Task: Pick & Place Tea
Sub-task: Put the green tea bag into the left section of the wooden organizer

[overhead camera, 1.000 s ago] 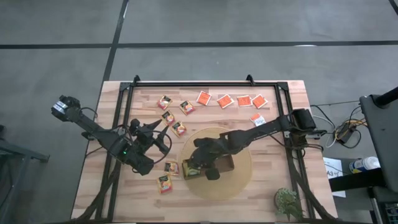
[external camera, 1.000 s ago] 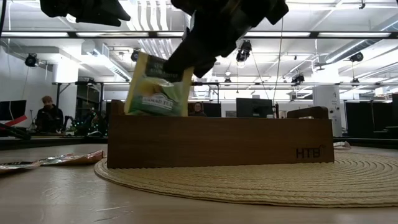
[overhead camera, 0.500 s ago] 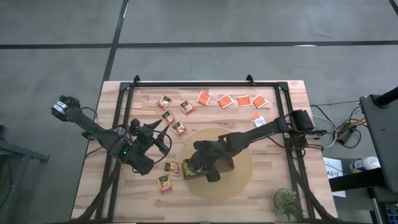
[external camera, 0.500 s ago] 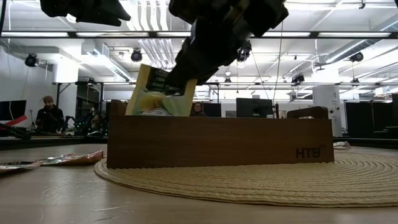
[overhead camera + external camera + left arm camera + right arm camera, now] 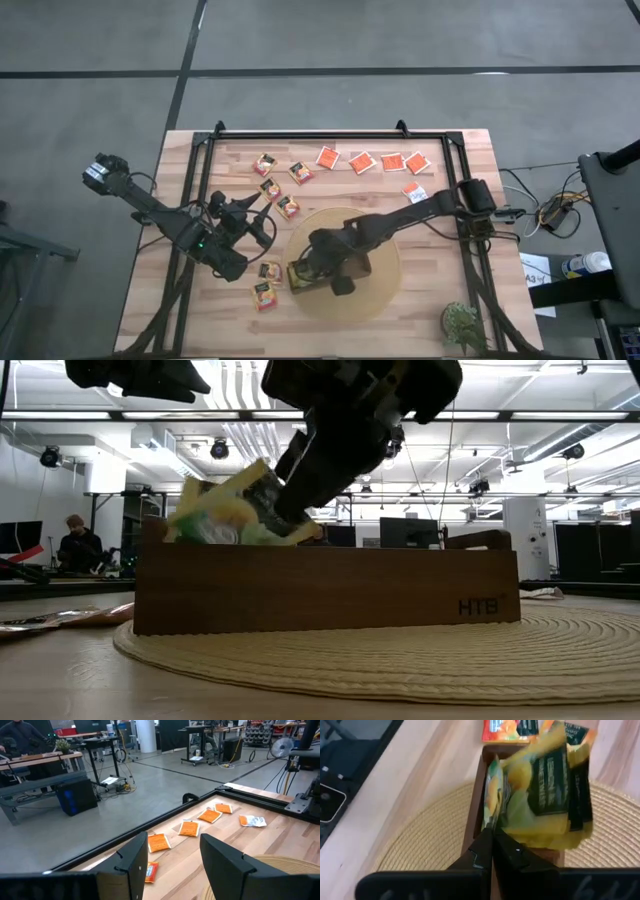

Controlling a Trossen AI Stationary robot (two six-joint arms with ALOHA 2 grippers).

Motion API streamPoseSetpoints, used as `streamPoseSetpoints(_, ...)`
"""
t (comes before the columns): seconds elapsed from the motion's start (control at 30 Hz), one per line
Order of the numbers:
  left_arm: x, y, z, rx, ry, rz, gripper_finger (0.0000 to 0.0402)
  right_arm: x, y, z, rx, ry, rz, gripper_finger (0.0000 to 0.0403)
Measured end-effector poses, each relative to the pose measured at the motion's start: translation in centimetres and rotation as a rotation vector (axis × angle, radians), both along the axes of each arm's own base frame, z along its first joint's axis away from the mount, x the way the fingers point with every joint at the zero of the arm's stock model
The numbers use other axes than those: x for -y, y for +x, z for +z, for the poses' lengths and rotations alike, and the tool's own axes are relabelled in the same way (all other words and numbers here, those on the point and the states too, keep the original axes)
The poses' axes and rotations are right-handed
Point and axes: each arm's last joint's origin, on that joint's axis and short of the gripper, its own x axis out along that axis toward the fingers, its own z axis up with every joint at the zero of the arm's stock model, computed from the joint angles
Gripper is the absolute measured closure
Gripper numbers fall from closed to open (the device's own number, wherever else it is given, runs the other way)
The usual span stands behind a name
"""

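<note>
The right hand, clenched on a green-and-yellow sachet tilted over the tray's end compartment, could crumple it against sachets already inside.

Robotics lab: workbenches, monitors, concrete floor.

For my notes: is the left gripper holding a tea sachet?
No, the left gripper is open with nothing between its fingers, hovering above the wooden table.

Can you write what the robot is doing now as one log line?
right gripper: shut on green-and-yellow sachet | over tray end | left gripper: open, waiting
</note>
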Motion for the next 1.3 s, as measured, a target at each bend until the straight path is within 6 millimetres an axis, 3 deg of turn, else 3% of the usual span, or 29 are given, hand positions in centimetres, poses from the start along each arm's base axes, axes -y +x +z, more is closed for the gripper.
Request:
streamPoseSetpoints(0.53, 0.0, 0.0, 0.0, 0.001, -0.001, -0.001, 0.0227, 0.1, 0.0, 0.5, 0.027, -0.016, -0.012, 0.0394)
streamPoseSetpoints(0.87, 0.0, 0.0, 0.0, -0.004, -0.009, -0.008, 0.0227, 0.1, -0.1, 2.5, 0.039, -0.015, -0.016, 0.0394)
streamPoseSetpoints(1.3, 0.1, 0.1, 0.0, -0.02, -0.016, -0.023, 0.0227, 0.4, -0.1, 2.4, 0.059, -0.115, -0.045, 0.0393)
